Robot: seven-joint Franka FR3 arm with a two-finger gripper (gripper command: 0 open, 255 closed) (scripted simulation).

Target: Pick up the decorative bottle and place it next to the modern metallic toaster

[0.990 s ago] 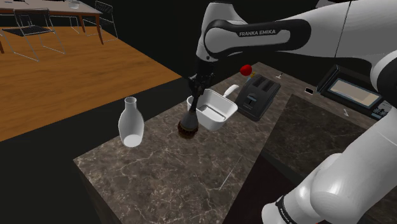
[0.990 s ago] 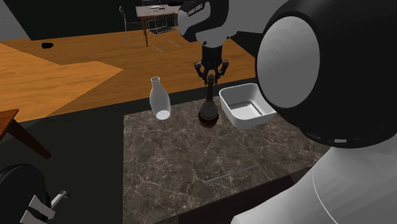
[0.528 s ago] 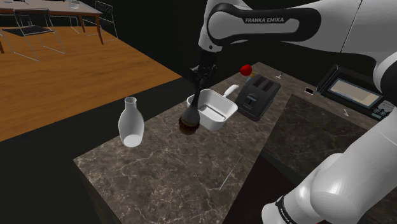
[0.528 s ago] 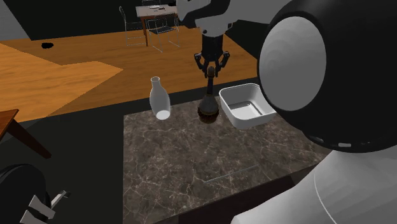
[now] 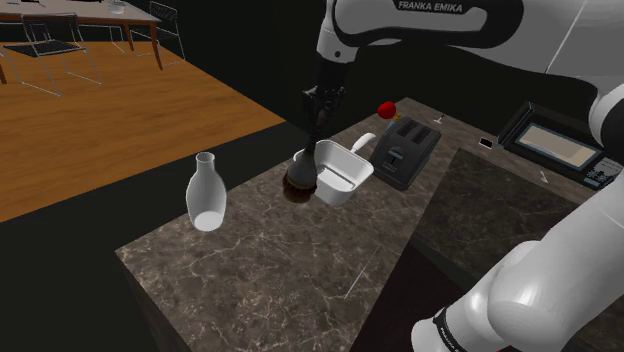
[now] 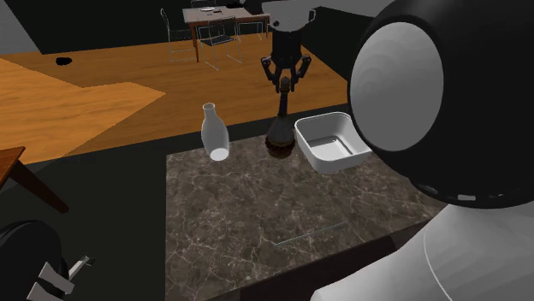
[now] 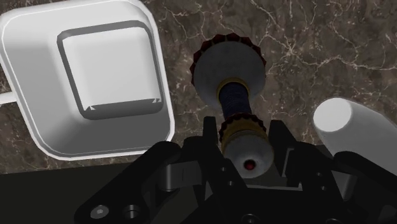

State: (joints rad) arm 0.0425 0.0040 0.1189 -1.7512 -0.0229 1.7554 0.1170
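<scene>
white carafe (image 5: 206, 193) upright on marble counter (image 5: 280, 270) | white square dish (image 5: 352, 186) nearby | wood floor (image 5: 120, 120) beyond

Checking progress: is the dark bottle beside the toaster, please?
No; the hand holds the dark bottle beyond the white dish from the toaster.

White vase (image 7: 353, 124) cut off by edge, partly behind end effector (image 7: 247, 137)

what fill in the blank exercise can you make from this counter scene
1. The end effector is shut on the ___ of the dark bottle.
2. The square bowl beside the dark bottle is ___ in colour.
3. In the shoulder view, the toaster stands to the ___ of the square bowl.
Missing words: neck; white; right.
</scene>
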